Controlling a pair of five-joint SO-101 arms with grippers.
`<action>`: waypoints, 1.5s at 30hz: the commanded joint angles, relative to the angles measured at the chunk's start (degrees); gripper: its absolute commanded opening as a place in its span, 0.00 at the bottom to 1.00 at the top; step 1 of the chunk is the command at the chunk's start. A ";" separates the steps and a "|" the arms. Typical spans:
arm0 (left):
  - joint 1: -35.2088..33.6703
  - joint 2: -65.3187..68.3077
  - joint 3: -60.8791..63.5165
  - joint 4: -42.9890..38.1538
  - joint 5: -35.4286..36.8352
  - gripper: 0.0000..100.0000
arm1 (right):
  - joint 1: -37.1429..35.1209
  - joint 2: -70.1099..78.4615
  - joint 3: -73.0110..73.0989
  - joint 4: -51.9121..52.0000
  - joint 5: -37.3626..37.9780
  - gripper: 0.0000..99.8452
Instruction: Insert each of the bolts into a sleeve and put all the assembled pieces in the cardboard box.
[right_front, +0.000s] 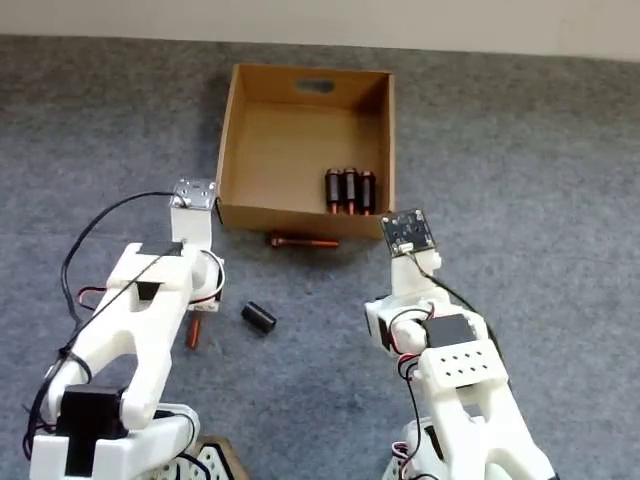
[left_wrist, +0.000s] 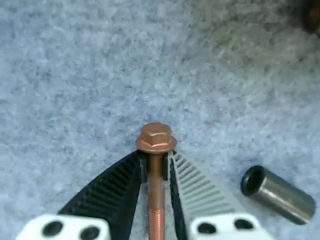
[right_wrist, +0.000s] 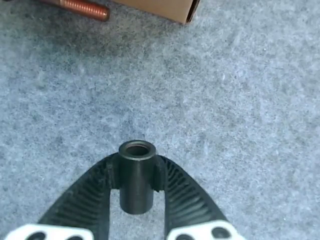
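Clamping a bolt (left_wrist: 156, 139) lengthwise, head jutting past its fingertips, the left hand (left_wrist: 156, 159) sits well apart from the right hand (right_wrist: 136, 165), which grips a sleeve (right_wrist: 136, 187) with its open bore facing outward.

Cardboard box (right_front: 290, 217) holding three assembled pieces (right_front: 350, 190), copper bolt (right_front: 303, 240) lying beside its wall, black sleeve (right_front: 259, 318) apart, gripped bolt (left_wrist: 156, 150), gripped sleeve (right_wrist: 136, 175)

Grey carpeted table (right_front: 560, 150) (speckled)
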 joint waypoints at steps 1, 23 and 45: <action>0.92 -1.71 -1.71 -1.14 0.09 0.03 | 0.66 -1.19 -0.22 -0.75 -0.26 0.01; 10.59 21.23 -35.74 24.00 0.09 0.04 | 0.66 -1.19 -0.22 -0.75 -0.35 0.01; 10.59 42.95 -54.37 34.46 0.00 0.03 | 0.66 -1.10 -0.22 -0.75 -0.18 0.01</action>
